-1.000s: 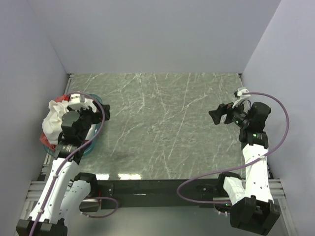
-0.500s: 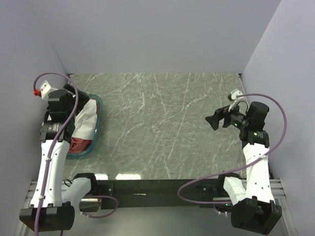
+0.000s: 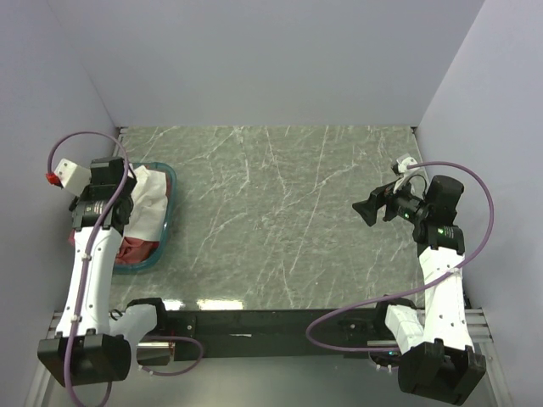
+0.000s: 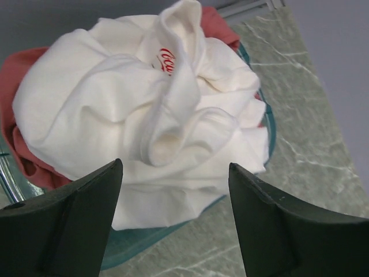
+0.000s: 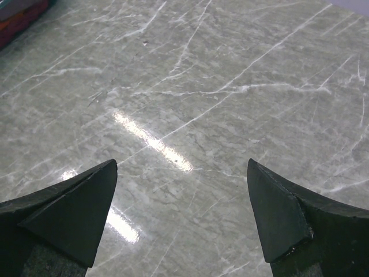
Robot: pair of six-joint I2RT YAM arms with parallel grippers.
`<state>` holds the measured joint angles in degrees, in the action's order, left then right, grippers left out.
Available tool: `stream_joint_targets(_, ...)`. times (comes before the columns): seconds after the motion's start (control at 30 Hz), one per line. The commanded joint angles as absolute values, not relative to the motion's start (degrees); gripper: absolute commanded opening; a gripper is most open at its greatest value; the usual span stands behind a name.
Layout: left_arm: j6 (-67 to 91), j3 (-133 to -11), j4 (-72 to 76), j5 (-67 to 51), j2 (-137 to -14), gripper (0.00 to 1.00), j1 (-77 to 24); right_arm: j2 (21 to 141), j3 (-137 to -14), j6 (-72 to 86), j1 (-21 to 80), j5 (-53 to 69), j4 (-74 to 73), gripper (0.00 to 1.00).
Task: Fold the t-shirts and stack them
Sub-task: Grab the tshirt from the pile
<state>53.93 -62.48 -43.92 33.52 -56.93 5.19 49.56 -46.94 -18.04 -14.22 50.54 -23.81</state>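
Presently both t-shirts lie in the teal basket (image 4: 150,239), which stands at the far-left edge of the marbled bench (image 3: 280,212). The white t-shirt (image 4: 144,109) is bunched in a loose mound on top, with part of its red lettering showing in a fold near the crest. The salmon-red t-shirt (image 4: 17,69) lies underneath, visible only at the mound's edges. Neither garment is folded. The left arm (image 3: 89,263) holds the left jaws above the mound; they are spread wide, grip nothing, and are clear of the cloth. The right arm (image 3: 441,271) is well apart at the right side, where the right jaws are fully spread over bare bench with nothing between them.
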Motion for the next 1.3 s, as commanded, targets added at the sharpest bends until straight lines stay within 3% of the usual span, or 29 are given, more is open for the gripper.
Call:
stream_joint_targets(0.0, 54.59, -61.62, -43.25, 38.32, -58.27, 0.79, 6.5, 48.87, -49.13, -18.19, -13.89, 51.5, -23.47, 0.99)
stream_joint_targets(0.07, 53.79, -60.91, -41.4, 38.76, -59.06, 0.78, 7.99, 48.95, -49.13, -18.37, -13.89, 51.5, -23.47, 0.99)
stream_joint_targets(0.17, 52.12, -60.47, -38.95, 38.58, -59.24, 0.67, 9.23, 48.96, -49.04, -18.37, -13.89, 51.5, -23.55, 0.99)
stream_joint_targets(0.2, 51.16, -60.56, -38.5, 38.41, -59.06, 0.51, 9.14, 48.87, -49.13, -18.28, -13.89, 51.59, -23.47, 0.99)
stream_joint_targets(0.23, 50.46, -60.56, -37.89, 38.32, -58.8, 0.42, 9.23, 48.87, -49.13, -18.37, -13.89, 51.59, -23.55, 0.99)
stream_joint_targets(0.33, 47.99, -59.68, -35.07, 38.15, -56.87, 0.27, 9.14, 48.96, -49.22, -18.11, -13.89, 51.85, -23.64, 0.99)
stream_joint_targets(0.4, 45.89, -59.24, -33.23, 37.8, -55.11, 0.09, 9.23, 49.04, -49.22, -18.11, -13.89, 51.94, -23.56, 0.99)
stream_joint_targets(0.47, 43.78, -58.36, -31.04, 34.91, -52.05, 0.0, 9.23, 48.78, -49.13, -18.1, -13.89, 51.77, -23.55, 0.99)
stream_joint_targets(0.67, 31.21, -60.72, -20.93, 11.15, -44.22, 0.0, 9.23, 48.69, -49.22, -17.93, -13.89, 51.59, -23.47, 0.99)
stream_joint_targets(0.87, 35.85, -73.45, -12.23, -12.26, -46.66, 0.0, 9.14, 48.78, -49.04, -17.84, -13.89, 51.5, -23.38, 0.99)
stream_joint_targets(1.1, 50.88, -86.21, 3.85, -27.05, -53.69, 0.0, 8.53, 48.52, -48.87, -17.31, -13.97, 50.89, -22.85, 0.99)
stream_joint_targets(1.27, 50.9, -97.0, 7.04, -28.48, -60.9, 0.01, 1.95, 48.87, -48.78, -16.88, -13.97, 50.54, -22.41, 0.99)
